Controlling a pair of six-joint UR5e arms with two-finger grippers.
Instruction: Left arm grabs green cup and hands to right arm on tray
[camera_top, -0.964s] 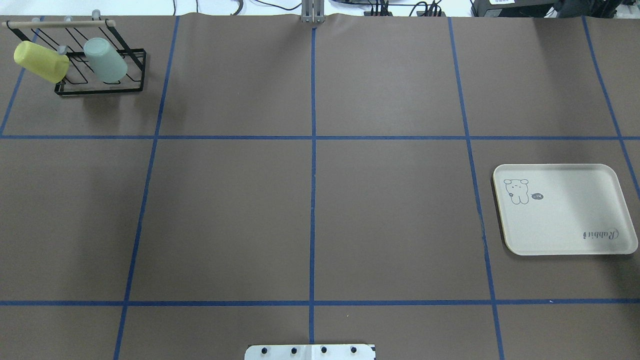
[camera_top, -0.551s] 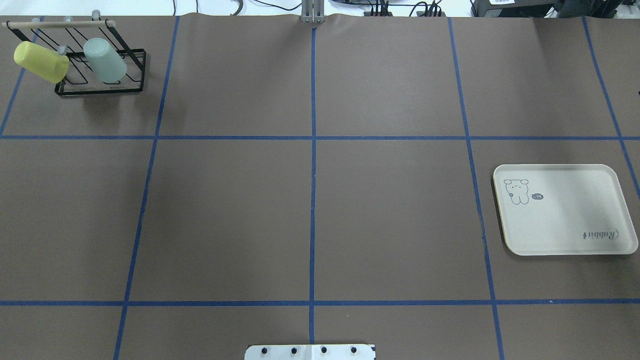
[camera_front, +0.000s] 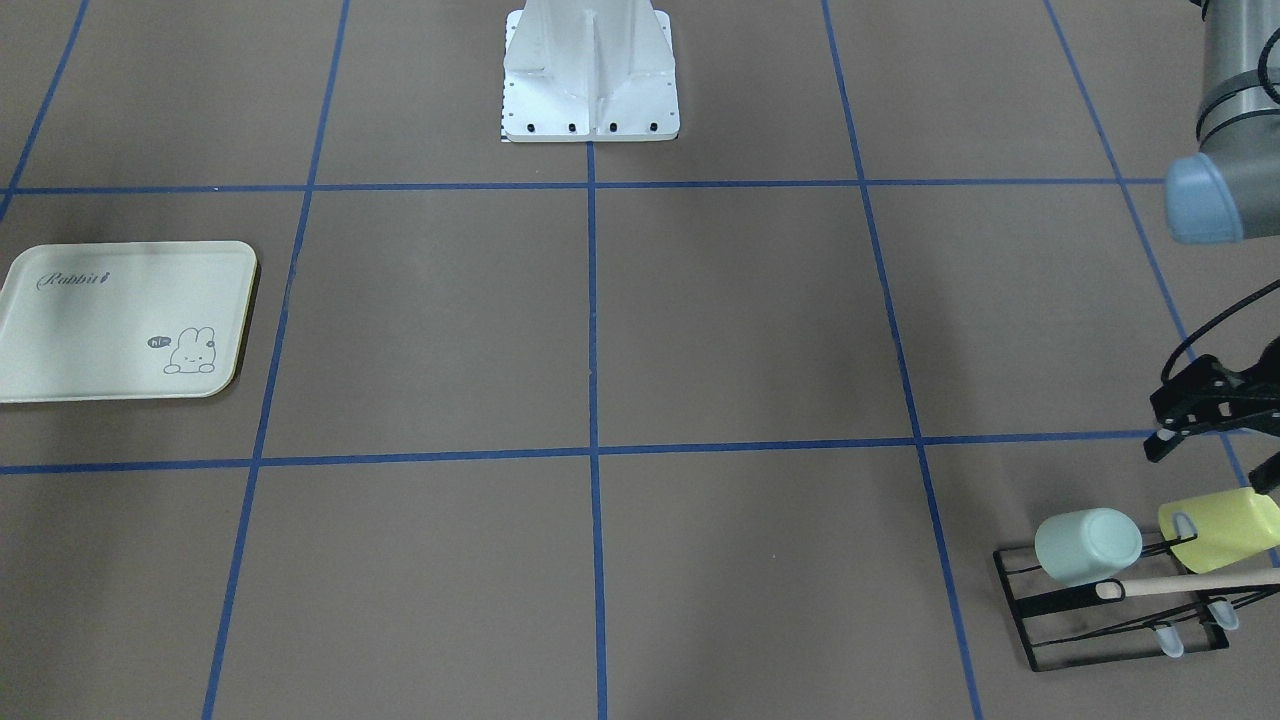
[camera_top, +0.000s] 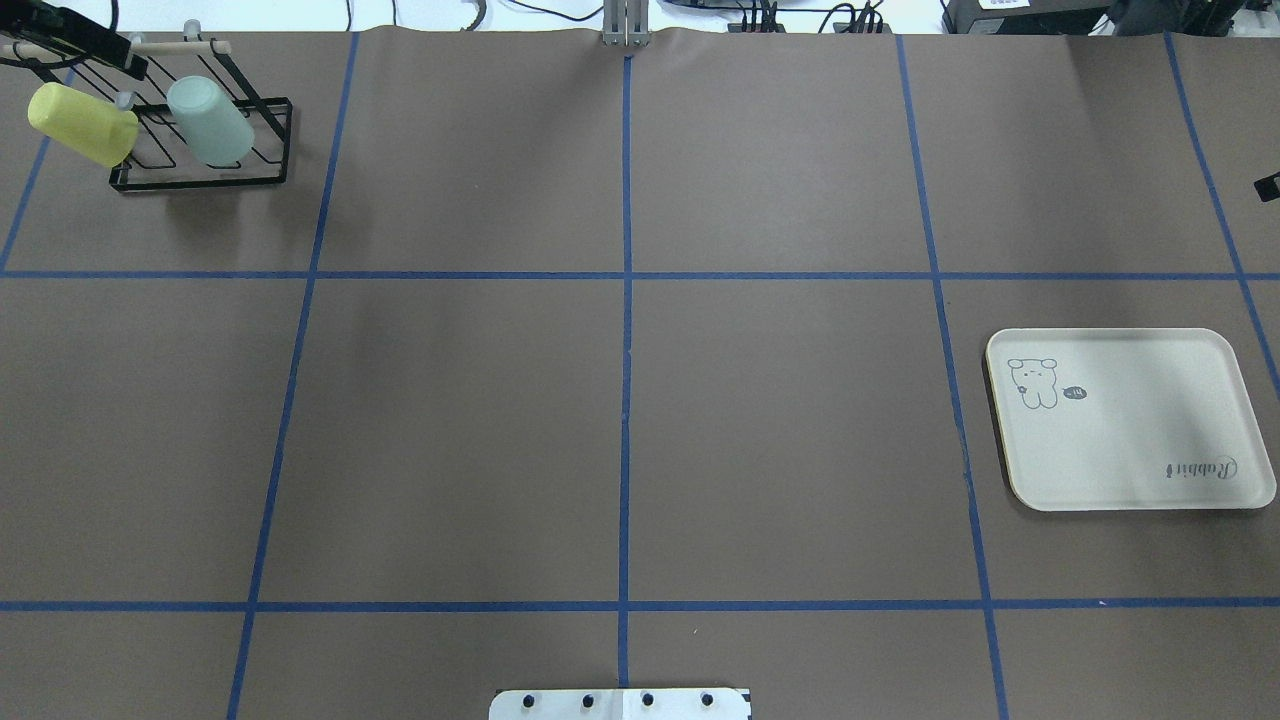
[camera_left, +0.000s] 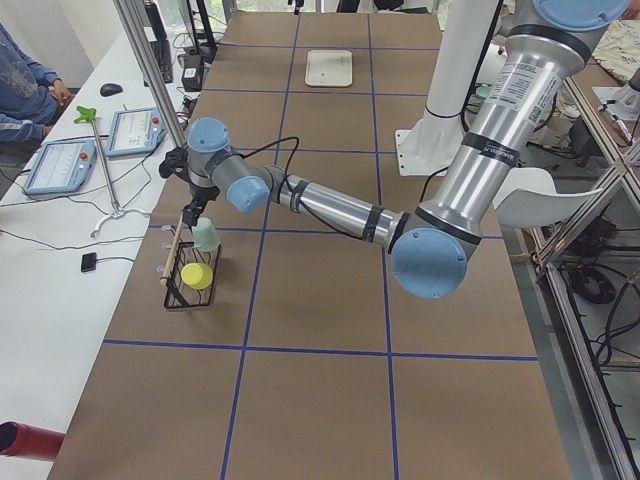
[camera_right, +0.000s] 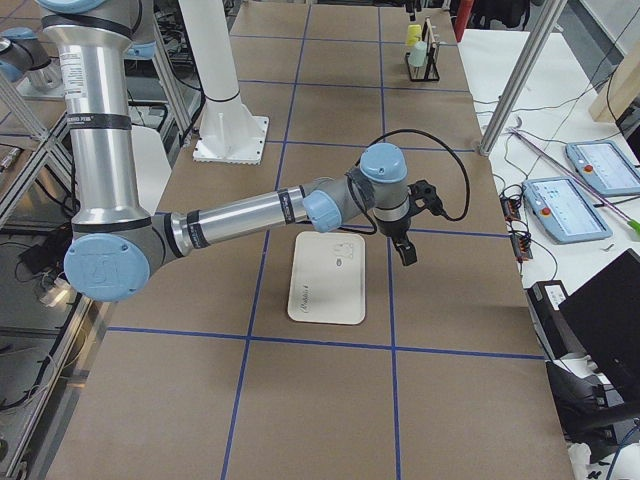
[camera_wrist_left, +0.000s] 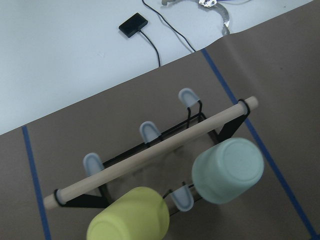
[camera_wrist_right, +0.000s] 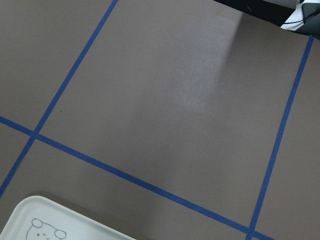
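**Left hand over the rack, green cup on its peg**

Your left arm is stretched out long and low across the surface, elbow near the base and forearm running to the far left corner. There the left hand hangs above the black wire rack, near the end of its wooden rod. Its wrist camera looks straight down on the rack. That hand is open. It holds nothing that shows.

The green cup sits mouth-down and tilted on a peg of the rack, bottom toward the wrist camera. The yellow-green cup hangs on the peg beside it, closer to the surface's left edge. The left hand is apart from the green cup, nearer the yellow-green one.

Your right arm has its upper link upright and its forearm reaching out level. The right hand points down above the surface, just past the tray on the side away from the base. Only a sliver of it shows at the overhead view's right margin, but it is open too. The tray lies flat by the surface's right edge.
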